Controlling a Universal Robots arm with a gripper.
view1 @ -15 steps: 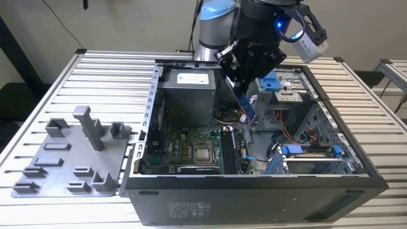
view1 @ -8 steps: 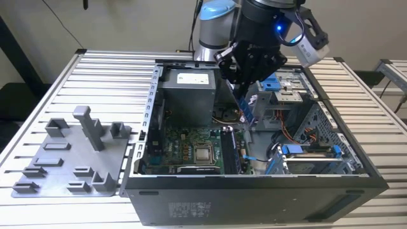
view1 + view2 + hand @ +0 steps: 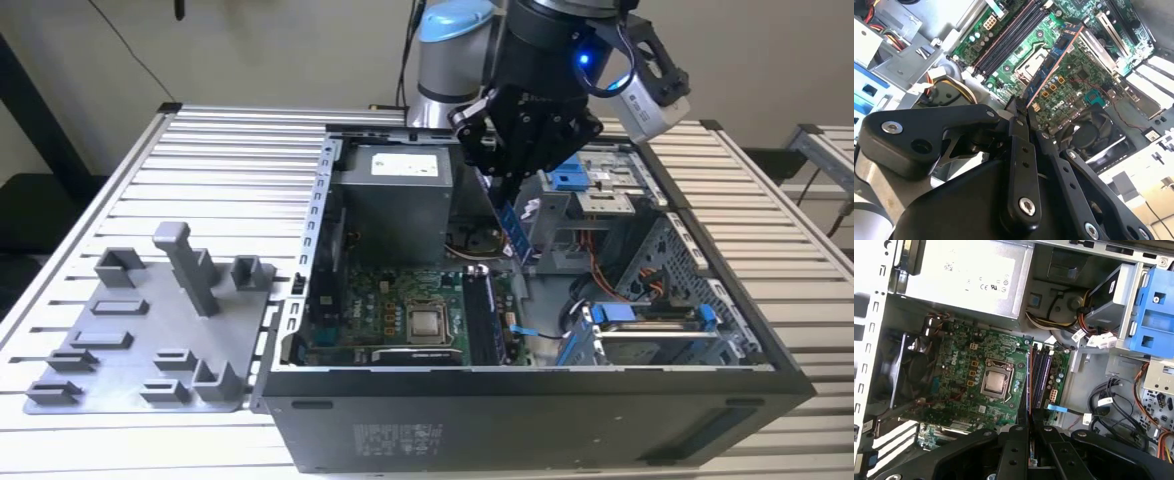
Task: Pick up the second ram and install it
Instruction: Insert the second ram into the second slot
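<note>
**A:** Exterior view, left to right: grey fixture plate [image 3: 147, 330] on the worktop [image 3: 227, 160], then the open computer case [image 3: 534, 420]. So where's the second ram [image 3: 515, 228]?

**B:** Clamped in the pincer [image 3: 511, 190], sticking out toward 5 o'clock, with its long axis running 11 to 5 in that view. The memory slots [image 3: 483, 305] sit near its lower end, around 7 o'clock. Looks roughly lined up to me.

A robotics lab or workshop: a slatted aluminium bench [image 3: 214, 170] carries an open computer case [image 3: 534, 425] and a grey fixture plate [image 3: 134, 365] (plain walls behind).
</note>
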